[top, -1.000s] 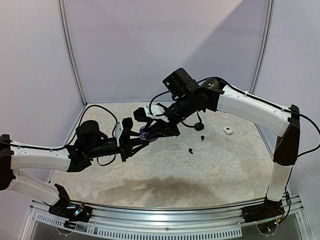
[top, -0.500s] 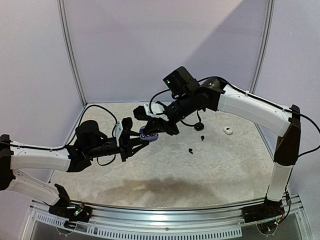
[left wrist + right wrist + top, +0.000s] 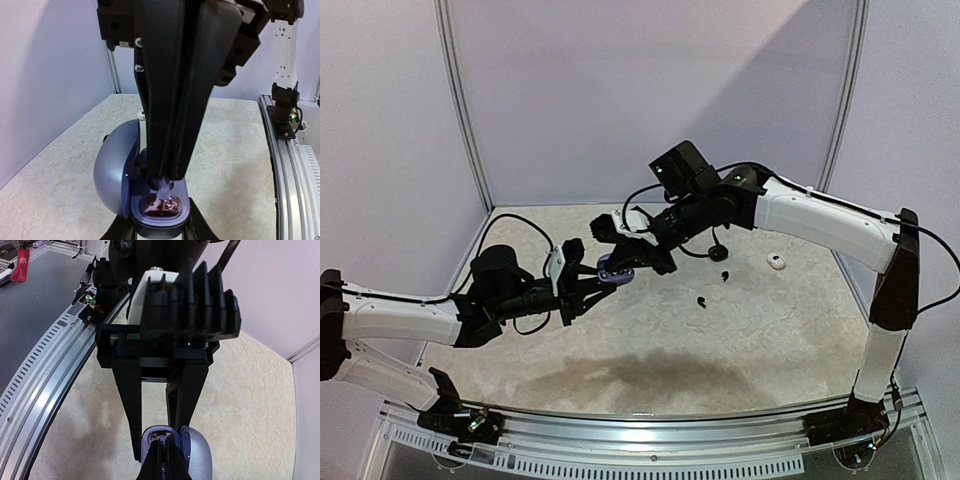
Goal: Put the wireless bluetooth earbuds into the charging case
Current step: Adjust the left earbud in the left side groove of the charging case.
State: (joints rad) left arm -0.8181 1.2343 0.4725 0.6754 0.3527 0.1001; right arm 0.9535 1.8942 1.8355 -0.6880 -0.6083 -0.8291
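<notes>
Two grippers meet in mid-air toward 11 o'clock of the table [image 3: 770,330]. The left gripper [image 3: 588,283] is clamped on the open case [image 3: 159,212], whose lid [image 3: 114,170] is swung to 9 o'clock in the left wrist view. The right gripper [image 3: 164,176] comes in from 12 o'clock, jaws pinched tight on what looks like a pale bluish earbud [image 3: 165,190]. Only its tip shows below the fingers, right over the case's well; touching or just above, can't tell. Black earbuds [image 3: 704,300] and a white, case-sized round thing lie on the table at 3 o'clock of the case, well apart from it. Risks: the bud doesn't look seated yet. If the jaws open while it's tilted or off its socket, it may sit crooked or roll over the rim and drop, since the case hangs in the air. Pressing down too hard could twist the case in the left grip, which seems to hold only its lower end. The closed fingers hide the well, so alignment is hard to judge, and the lid just beside them could get knocked. Versus a second ago: the right jaws stood wider and are now pinched, and the right wrist has drifted slightly, showing more of the case from the top. The left arm and case have hardly shifted, and the loose buds are unmoved.
</notes>
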